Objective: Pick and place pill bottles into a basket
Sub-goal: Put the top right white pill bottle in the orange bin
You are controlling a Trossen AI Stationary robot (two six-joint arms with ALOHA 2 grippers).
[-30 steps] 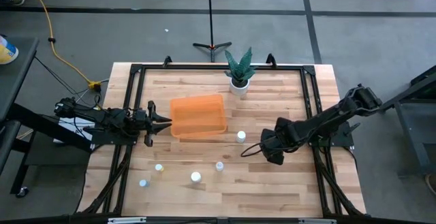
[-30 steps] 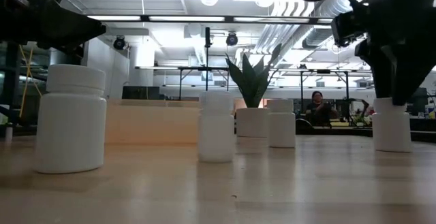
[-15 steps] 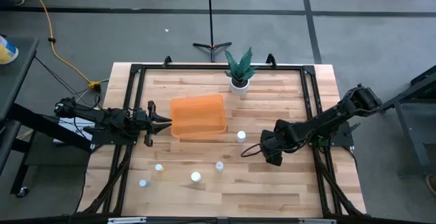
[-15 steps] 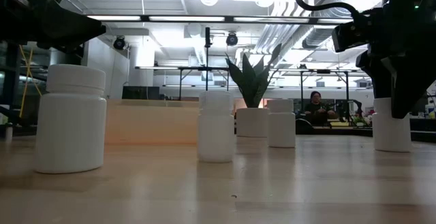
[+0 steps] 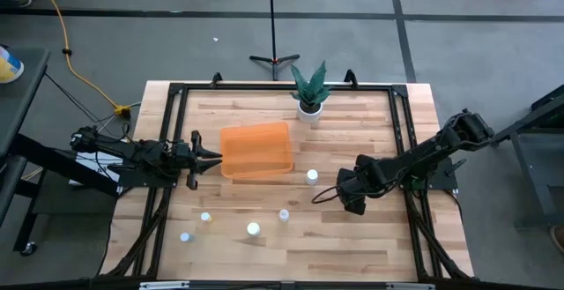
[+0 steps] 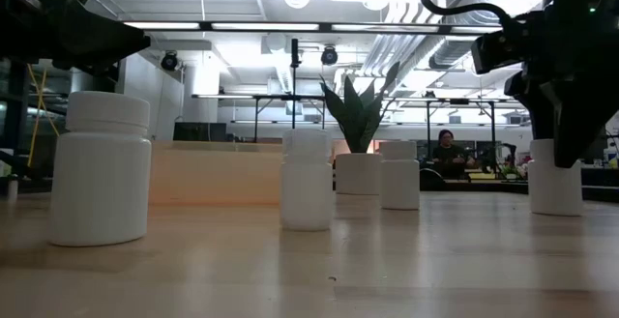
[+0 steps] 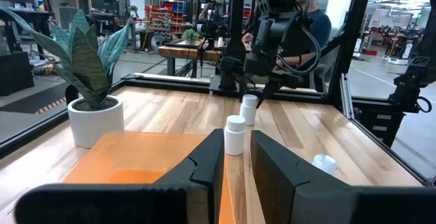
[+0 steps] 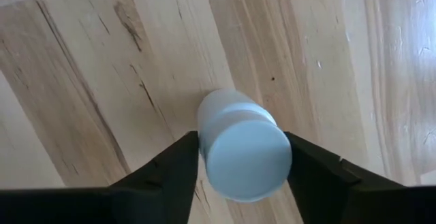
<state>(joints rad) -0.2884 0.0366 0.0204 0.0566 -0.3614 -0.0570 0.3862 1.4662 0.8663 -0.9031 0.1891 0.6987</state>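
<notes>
Several small white-capped pill bottles stand upright on the wooden table: one [image 5: 312,176] near the basket's right corner and others [image 5: 284,214] [image 5: 253,229] [image 5: 205,218] toward the near edge. The orange basket [image 5: 256,150] sits mid-table. My right gripper [image 5: 351,204] is over another pill bottle [image 8: 244,152] and shut on it; the gripper hides that bottle in the high view. My left gripper [image 5: 211,157] hovers at the basket's left edge, its fingers [image 7: 208,163] a narrow gap apart and empty. My right gripper pinches the pill bottle between its two fingers at the white cap's sides [image 8: 208,152]. The fingers come from above, pointing down. The bottle stands upright with its base [image 6: 556,207] on the table.
A white pot with a green plant [image 5: 308,105] stands at the table's far edge behind the basket. A black frame [image 5: 176,92] runs around the table. People sit in the room beyond the table [image 6: 447,149].
My right gripper has come down a little over the pill bottle, its fingers reaching lower along it, and has then kept still. The bottle has stayed where it stood.
</notes>
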